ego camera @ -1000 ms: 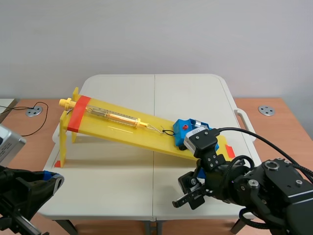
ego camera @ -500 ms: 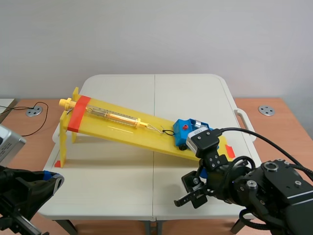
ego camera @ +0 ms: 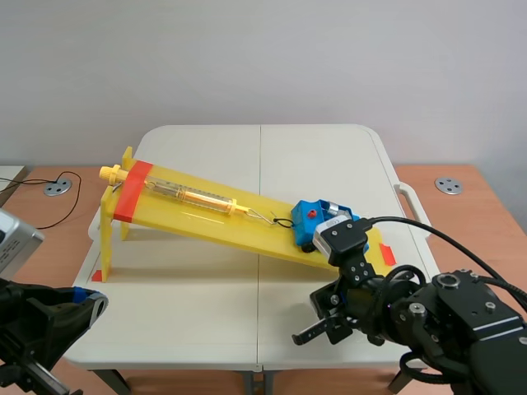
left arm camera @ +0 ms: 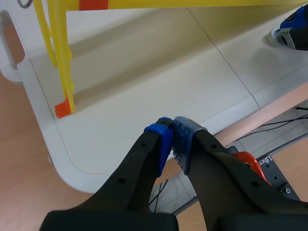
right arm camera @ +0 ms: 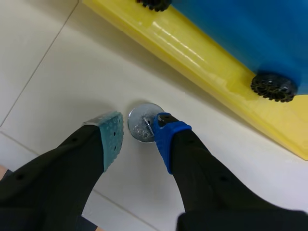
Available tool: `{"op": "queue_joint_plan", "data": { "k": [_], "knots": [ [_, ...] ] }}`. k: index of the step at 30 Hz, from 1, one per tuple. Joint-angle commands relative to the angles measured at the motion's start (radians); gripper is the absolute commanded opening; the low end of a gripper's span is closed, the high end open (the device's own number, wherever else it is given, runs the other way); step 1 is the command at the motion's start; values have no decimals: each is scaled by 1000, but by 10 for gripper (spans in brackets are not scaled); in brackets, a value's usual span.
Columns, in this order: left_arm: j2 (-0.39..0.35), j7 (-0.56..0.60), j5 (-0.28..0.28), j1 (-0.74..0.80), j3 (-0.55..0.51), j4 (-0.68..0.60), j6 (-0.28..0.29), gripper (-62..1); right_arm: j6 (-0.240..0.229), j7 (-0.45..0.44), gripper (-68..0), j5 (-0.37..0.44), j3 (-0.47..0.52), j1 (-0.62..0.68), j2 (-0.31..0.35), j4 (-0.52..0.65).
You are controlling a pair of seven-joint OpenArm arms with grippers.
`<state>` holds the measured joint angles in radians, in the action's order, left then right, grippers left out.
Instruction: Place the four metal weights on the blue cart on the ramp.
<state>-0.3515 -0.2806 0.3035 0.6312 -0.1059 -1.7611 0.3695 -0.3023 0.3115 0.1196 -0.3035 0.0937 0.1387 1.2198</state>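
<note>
Locate the right gripper (right arm camera: 137,134) low over the worktop (ego camera: 206,280), just in front of the lower end of the yellow ramp (ego camera: 206,218). Its fingers stand apart and straddle one metal weight (right arm camera: 140,126), a flat silver disc lying on the worktop surface. In the right wrist view the blue pad (right arm camera: 166,137) meets the rim of the disc. The grey-green pad (right arm camera: 113,137) sits just beside the opposite rim with a thin gap showing, so treat the disc as bracketed, not clamped. Only this one weight can be seen on the worktop. The blue cart (ego camera: 313,216) rests on the ramp near its lower end, directly beyond the right gripper. Two black toothed wheels bear on the ramp surface. A spring scale (ego camera: 189,195) lies along the upper part of the ramp, and a thin wire joins it to the cart. Locate the left gripper (left arm camera: 172,130) at the near left corner of the worktop, well apart from the cart and the weight. Its fingers are pressed together with nothing between them. A yellow ramp leg (left arm camera: 62,62) stands ahead of it.
</note>
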Motion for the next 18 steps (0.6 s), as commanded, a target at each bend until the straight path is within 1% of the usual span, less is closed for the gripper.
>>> {"op": "queue_joint_plan", "data": {
  "k": [1, 4, 6, 10, 13, 18],
  "knots": [
    [10, 96, 44, -19, -15, -62, 23, -573, 26, -75, -548, 14, -12, -79, -3, 22],
    [10, 96, 44, -19, -15, -62, 23, -573, 26, -51, -608, 10, -12, -79, -3, 21],
    [10, 96, 44, -19, -15, -62, 23, -573, 26, -40, -664, 3, -12, -79, -2, 21],
    [10, 96, 44, -19, -15, -62, 23, -573, 25, -14, -669, 8, -11, -73, 11, 50],
    [10, 96, 44, -19, -15, -62, 23, -573, 25, 17, -668, 44, -10, -39, 41, 143],
    [10, 96, 44, -19, -15, -62, 23, -573, 25, 53, -669, 71, 32, 66, 104, 359]
  ]
}}
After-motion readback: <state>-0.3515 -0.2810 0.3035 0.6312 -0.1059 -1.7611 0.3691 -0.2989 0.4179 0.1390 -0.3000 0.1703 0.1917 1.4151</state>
